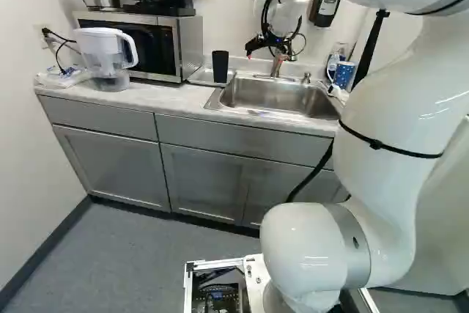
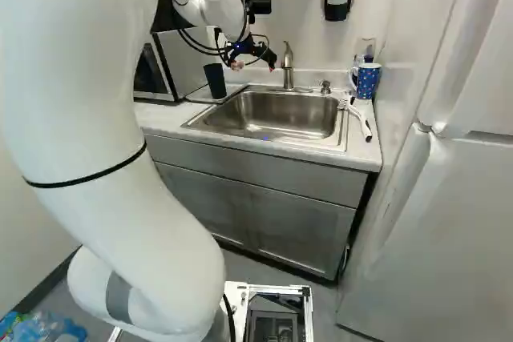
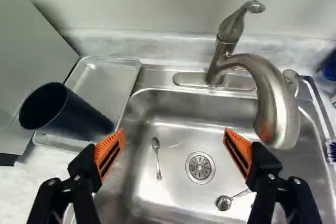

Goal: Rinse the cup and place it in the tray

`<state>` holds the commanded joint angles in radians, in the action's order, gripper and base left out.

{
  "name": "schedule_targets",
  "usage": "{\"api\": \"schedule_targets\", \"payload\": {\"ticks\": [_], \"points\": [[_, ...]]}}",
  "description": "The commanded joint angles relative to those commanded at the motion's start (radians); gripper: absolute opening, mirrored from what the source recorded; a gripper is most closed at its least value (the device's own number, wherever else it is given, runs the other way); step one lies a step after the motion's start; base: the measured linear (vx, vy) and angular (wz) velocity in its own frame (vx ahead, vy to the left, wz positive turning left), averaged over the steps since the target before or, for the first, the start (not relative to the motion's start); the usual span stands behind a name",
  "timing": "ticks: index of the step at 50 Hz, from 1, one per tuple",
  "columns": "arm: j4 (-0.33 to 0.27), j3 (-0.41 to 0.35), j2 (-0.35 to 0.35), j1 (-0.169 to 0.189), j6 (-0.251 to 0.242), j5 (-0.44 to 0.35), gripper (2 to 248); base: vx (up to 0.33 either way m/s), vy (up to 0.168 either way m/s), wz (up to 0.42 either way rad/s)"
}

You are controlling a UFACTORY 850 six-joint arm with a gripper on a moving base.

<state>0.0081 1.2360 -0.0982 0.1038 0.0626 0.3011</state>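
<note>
Well left of the sink (image 2: pixel 268 111), a clear plastic pitcher (image 1: pixel 105 50) with a white handle stands on the bench (image 1: pixel 172 97); nearer the sink comes a boxy microwave (image 1: pixel 165 42), dark glossy door, metal casing. Just left of the sink lies a shallow metal tray (image 3: pixel 109 77) with a raised rim; the smooth, dark, tapering cup (image 3: pixel 81 116) stands upright in it. Above the sink, the gripper (image 2: pixel 254 67) has its fingers wide apart. At the sink's back edge the brushed-metal faucet (image 3: pixel 275 98) arches forward, an obstacle over the basin. Right of the sink stands a blue patterned mug (image 2: pixel 368 81).
</note>
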Motion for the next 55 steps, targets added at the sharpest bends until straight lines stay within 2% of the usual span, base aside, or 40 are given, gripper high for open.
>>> {"api": "schedule_targets", "payload": {"ticks": [33,55], "points": [[0.000,-0.127,0.124,0.077,0.000,0.000,247,0.000,0.000,0.000],[0.000,-0.128,0.125,0.079,0.000,0.000,247,0.000,0.000,0.000]]}}
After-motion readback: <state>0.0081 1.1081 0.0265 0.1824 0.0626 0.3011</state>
